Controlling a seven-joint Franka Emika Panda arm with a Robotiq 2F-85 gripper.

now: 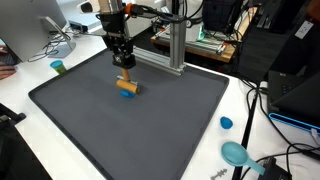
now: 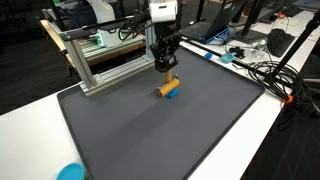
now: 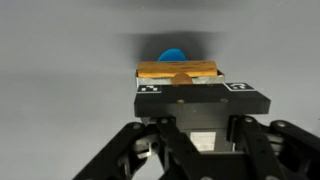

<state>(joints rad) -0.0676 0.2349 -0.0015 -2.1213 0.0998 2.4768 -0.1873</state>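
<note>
The gripper (image 1: 122,66) held the wooden tool (image 1: 127,87), which was tilted beside a blue piece (image 3: 172,54) on the mat (image 1: 90,130), and the fingers were clamped.

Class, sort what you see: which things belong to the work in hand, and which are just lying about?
In hand: gripper, wooden tool, blue piece beside it.
Lying about: blue cap, teal scoop, small cup, metal frame.
</note>
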